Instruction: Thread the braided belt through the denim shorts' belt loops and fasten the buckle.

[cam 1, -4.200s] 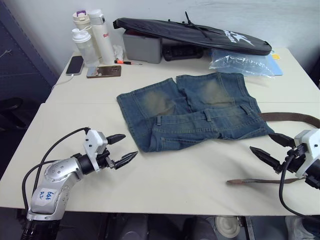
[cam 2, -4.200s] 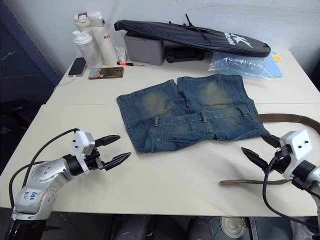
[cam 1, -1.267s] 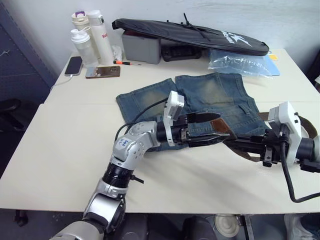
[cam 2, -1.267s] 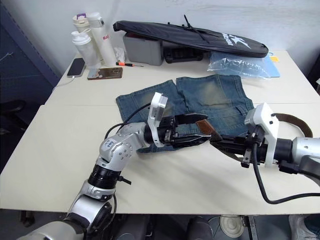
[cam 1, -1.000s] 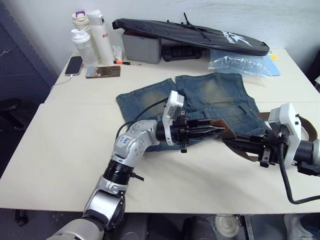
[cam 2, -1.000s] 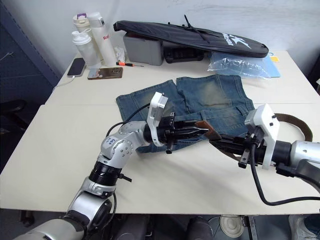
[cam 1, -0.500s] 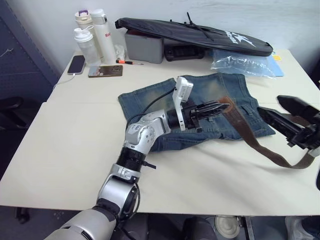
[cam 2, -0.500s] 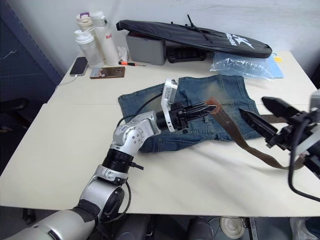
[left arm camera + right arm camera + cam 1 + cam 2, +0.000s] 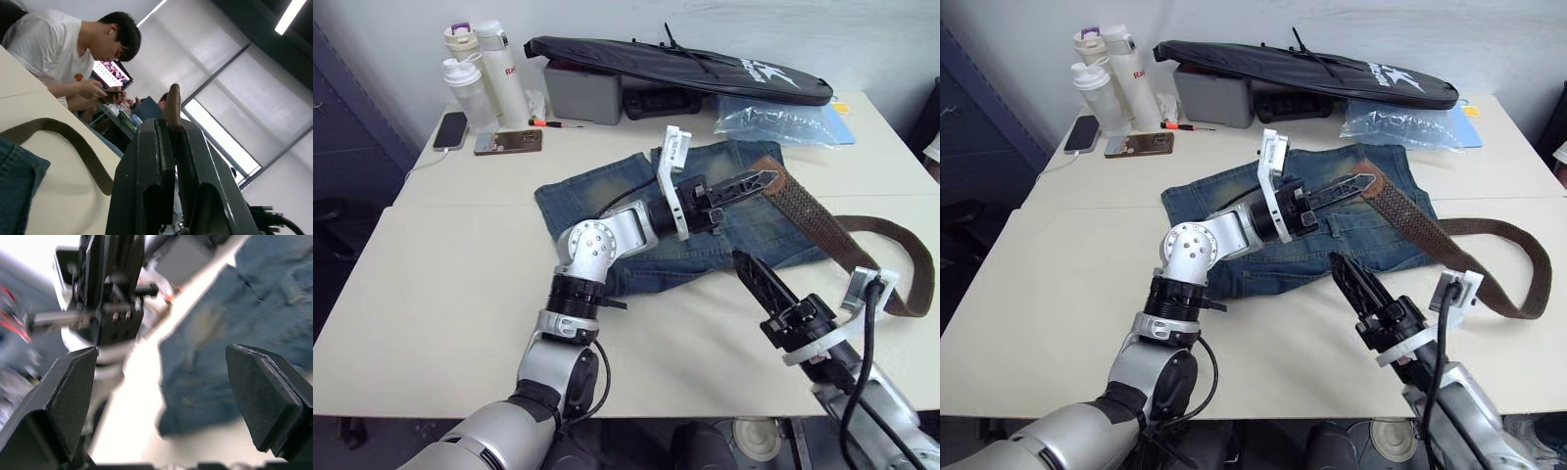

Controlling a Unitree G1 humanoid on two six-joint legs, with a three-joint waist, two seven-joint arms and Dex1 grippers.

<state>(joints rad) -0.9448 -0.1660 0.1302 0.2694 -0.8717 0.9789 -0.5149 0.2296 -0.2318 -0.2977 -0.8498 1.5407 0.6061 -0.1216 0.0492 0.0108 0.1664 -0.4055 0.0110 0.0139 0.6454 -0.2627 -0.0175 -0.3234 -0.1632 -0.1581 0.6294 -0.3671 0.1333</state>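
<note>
The denim shorts (image 9: 607,191) lie flat mid-table, faded blue with yellowish patches. My left gripper (image 9: 756,182) hovers above them, shut on the reddish-brown tip of the braided belt (image 9: 822,230); the left wrist view shows that tip (image 9: 172,103) pinched between the fingers. From there the strap runs down over the shorts' right side and loops back on the table at the right. My right gripper (image 9: 759,284) is open in front of the shorts' lower edge, with nothing between its widely spread fingertips (image 9: 264,396). My left arm covers the belt loops. The buckle is hidden.
Along the back edge stand bottles (image 9: 475,69), a phone (image 9: 450,127), a grey box (image 9: 582,93), a long black bag (image 9: 675,64) and a clear plastic bag (image 9: 773,119). A seated person (image 9: 54,54) looks at a phone beyond the table's right side.
My right gripper let go of the belt, opened wide and swung from the right to the front of the shorts. The left gripper carried the belt tip up and farther back. The camera shifted.
</note>
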